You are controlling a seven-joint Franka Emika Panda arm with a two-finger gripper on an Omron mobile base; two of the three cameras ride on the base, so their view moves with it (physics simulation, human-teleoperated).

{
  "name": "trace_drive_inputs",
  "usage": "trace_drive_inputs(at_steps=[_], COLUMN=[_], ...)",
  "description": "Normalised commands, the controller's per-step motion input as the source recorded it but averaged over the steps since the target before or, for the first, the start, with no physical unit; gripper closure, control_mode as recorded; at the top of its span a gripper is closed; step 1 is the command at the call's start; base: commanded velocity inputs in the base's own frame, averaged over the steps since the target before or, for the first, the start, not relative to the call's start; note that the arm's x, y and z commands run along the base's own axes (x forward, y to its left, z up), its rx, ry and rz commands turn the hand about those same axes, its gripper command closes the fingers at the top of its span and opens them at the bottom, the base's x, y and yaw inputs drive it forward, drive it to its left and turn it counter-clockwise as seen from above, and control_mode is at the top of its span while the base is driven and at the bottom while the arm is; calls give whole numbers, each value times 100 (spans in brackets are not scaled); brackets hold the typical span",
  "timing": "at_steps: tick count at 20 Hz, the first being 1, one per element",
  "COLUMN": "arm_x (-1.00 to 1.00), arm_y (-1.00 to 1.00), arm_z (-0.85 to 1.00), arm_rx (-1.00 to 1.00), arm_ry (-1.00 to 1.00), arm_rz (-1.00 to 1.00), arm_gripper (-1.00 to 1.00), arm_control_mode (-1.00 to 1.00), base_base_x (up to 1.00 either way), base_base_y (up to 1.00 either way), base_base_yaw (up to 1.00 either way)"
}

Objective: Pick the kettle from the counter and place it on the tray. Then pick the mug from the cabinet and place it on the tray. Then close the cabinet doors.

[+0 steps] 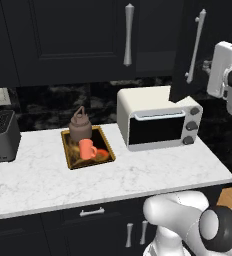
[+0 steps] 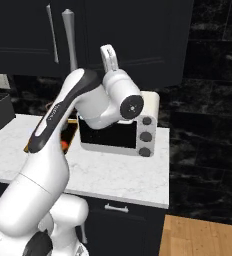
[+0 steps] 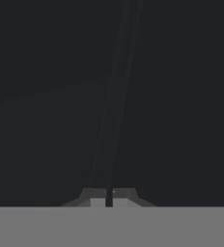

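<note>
Nearest the base, the tabletop (image 1: 138, 180) runs as a white marble slab whose front edge lies over dark drawers (image 1: 93, 212) with silver pulls. Its right end stops just past the toaster oven (image 1: 160, 122), and beyond that corner lies bare wooden floor (image 2: 203, 235). A broad stretch of bare marble lies between the front edge and the things standing further back.

Toward the middle of the slab sits the tray (image 1: 68, 152), yellow-rimmed. The orange mug (image 1: 87, 149) stands on it at the near side and the brown kettle (image 1: 80, 126) just behind the mug, both upright and close together. The cream toaster oven stands to the tray's right with a gap between them; a dark appliance (image 1: 0, 135) sits at the far left, well apart from the tray.

Above and behind hang the cabinet doors: the left one (image 1: 68, 40) lies flat and shut, while the right one (image 1: 190, 50) stands swung outward, its lower edge hanging over the oven's top.

The jaws (image 3: 109, 195) are clenched, the two dark tips almost meeting with nothing between them. In the hand view they face a flat black panel with a faint upright groove, very close. In the left base view the white hand (image 1: 220, 67) is raised just right of the open door's handle (image 1: 195, 47), well above and right of the tray.
</note>
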Motion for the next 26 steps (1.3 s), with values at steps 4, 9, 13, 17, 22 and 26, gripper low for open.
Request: trace_drive_inputs(at_steps=[4,9,13,17,22,26], arm_x=[73,49,47,53,55,55], arm_y=[21,30,36,30,30,31], arm_z=[0,-20,-22,-12,-15,-21], arm_rx=[0,0,0,0,0,0], arm_ry=[23,2,0,4,4,2], arm_rz=[0,-1,-3,-2,-2,-2], arm_gripper=[100,100,100,100,100,100], arm_control_mode=[-100,-100,-100,-100,-100,-100], base_base_x=[0,0,0,0,0,0], base_base_y=[0,0,0,0,0,0], base_base_yaw=[0,0,0,0,0,0])
